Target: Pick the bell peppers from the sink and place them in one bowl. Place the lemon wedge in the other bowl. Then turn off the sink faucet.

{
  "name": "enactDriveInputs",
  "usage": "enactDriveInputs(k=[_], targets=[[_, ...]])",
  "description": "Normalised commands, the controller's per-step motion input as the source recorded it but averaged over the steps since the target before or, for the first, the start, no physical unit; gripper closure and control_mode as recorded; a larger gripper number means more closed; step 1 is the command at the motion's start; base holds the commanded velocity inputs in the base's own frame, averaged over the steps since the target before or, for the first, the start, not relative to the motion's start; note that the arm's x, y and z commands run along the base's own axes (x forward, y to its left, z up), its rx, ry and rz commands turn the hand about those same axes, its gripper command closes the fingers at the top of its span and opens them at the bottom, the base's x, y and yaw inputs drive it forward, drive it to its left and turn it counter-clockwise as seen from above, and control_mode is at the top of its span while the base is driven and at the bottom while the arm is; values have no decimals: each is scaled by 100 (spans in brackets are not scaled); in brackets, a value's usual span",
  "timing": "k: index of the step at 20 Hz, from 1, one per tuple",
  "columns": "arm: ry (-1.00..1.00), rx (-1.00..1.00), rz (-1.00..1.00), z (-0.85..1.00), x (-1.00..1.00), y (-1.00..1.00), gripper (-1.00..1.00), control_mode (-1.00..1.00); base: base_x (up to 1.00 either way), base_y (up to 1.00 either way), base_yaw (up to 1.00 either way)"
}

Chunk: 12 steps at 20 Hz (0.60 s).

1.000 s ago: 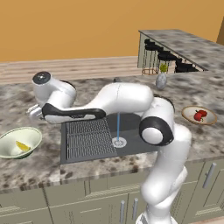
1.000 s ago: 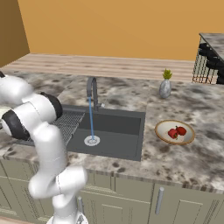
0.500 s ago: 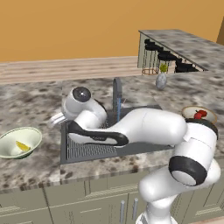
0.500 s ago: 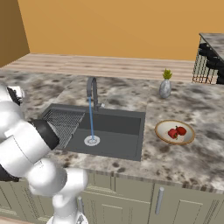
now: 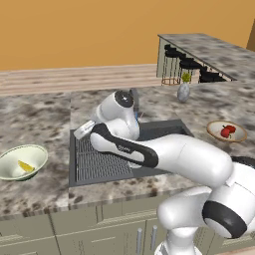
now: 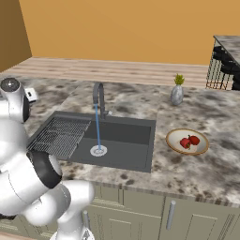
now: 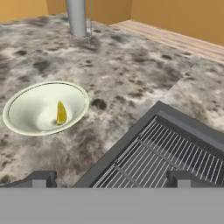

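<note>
Kitchen counter, one moment

Gripper [image 7: 111, 178]: two dark fingertips stand wide apart at the 6 o'clock edge of the hand view, nothing between them; the left tip is over the speckled counter [image 7: 131, 57], the right tip over the wire rack [image 7: 175, 153]

Arm [image 5: 164, 149]: stretches across the sink [image 5: 164, 130] in the left base view, with the hand near the rack's 11 o'clock corner

Green bowl [image 5: 22, 162]: on the counter at 9 o'clock from the sink, well apart from it; the same bowl sits at 9 o'clock in the hand view [image 7: 46, 107]

Lemon wedge [image 5: 26, 166]: lies inside the green bowl, yellow, toward its 3 o'clock side in the hand view [image 7: 61, 113]

Tan bowl [image 6: 187, 141]: shallow, on the counter at 3 o'clock from the sink; also seen in the left base view [image 5: 226, 131]

Peppers [image 6: 189, 141]: two red lumps touching, both inside the tan bowl

Faucet [image 6: 99, 99]: arched grey spout at the sink's 12 o'clock edge

Water [image 6: 98, 129]: a thin blue stream falls from the spout to the round drain [image 6: 98, 150]

Small vase [image 6: 176, 93]: with green sprig, on the counter at 12 o'clock from the tan bowl
</note>
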Motion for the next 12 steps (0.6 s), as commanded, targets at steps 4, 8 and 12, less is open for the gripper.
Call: enactDriveInputs(k=[4, 8, 12], targets=[[0, -3, 13, 3, -26, -29, -100, -100, 0, 0, 0], [0, -9, 10, 0, -42, -20, -100, -100, 0, 0, 0], [0, -7, 5, 14, -40, -26, -100, -100, 0, 0, 0]])
